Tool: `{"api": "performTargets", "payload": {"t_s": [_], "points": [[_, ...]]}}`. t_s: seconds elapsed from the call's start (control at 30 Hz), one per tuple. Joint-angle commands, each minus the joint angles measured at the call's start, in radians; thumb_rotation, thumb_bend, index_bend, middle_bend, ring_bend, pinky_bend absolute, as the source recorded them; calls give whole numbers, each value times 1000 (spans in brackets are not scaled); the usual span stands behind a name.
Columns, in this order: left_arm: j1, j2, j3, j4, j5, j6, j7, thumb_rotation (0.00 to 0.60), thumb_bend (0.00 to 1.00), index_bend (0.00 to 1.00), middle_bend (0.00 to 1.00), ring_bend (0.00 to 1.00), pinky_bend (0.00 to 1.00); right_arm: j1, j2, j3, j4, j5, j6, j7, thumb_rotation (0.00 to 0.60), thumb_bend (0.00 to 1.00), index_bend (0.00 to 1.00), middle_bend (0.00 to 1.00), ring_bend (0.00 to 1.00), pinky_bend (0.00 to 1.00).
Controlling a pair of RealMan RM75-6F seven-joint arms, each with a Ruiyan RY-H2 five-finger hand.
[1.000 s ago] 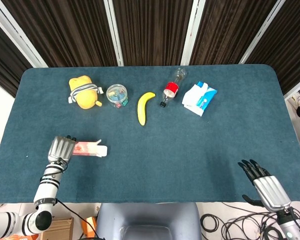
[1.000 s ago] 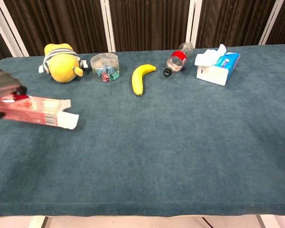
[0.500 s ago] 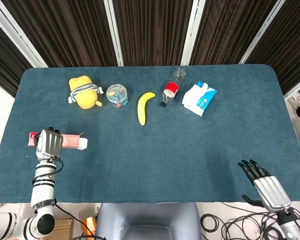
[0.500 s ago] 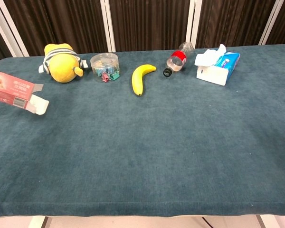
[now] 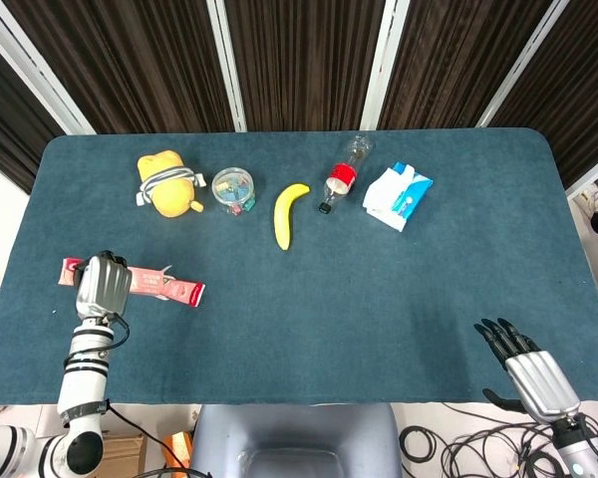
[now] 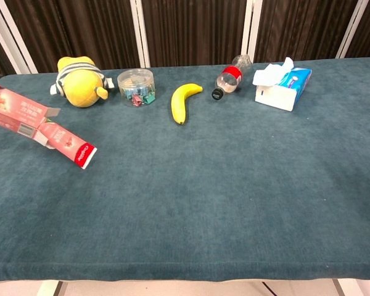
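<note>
Plainly closed around a long pink cardboard carton (image 5: 130,280), the left hand (image 5: 103,287), near the left edge of the dark teal cloth-covered table (image 5: 379,299), knuckles up in the head view. Carton (image 6: 17,109) held off the cloth and tilted in the chest view, open flap end lowest and pointing toward the table's middle. Poking out of that open end, a pink tube with a flat red end (image 6: 68,143), that end down on the cloth, other end at or just inside the flaps; hard to tell which. Judged from this: drawing the tube out of the carton well along, most of its length already showing, but not finished, the tube not yet lying free and the carton not yet set down. Well apart, at the near right corner, the right hand (image 5: 523,362), fingers spread, holding nothing, touching nothing. Along the far side, untouched, from left to right: a yellow plush toy with a striped band (image 5: 166,183), a clear round tub of coloured clips (image 5: 233,189), a yellow banana (image 5: 288,213), a clear plastic bottle with a red label (image 5: 341,176) lying on its side, and a white and blue tissue pack (image 5: 399,195).
</note>
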Motion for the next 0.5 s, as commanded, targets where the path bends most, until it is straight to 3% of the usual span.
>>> {"api": "performTargets", "payload": {"t_s": [0.03,0.2,0.5], "points": [[-4,37,2,-8,22,-11,-9,600,472,519,582,935,998,1,0,-1,0,-1,-1,0,600,127,47,49,0,243],[-6,105,6,33,106,-20,-45,600,469,513,575,934,993,1,0,-2,0,-1,-4,-2,600,126,50,49,0,244],[63,158,-54,101,180,-40,-285,600,456,504,567,934,994,1,-2,-2,-2,0,-5,-6,600,127,53,50,0,244]]}}
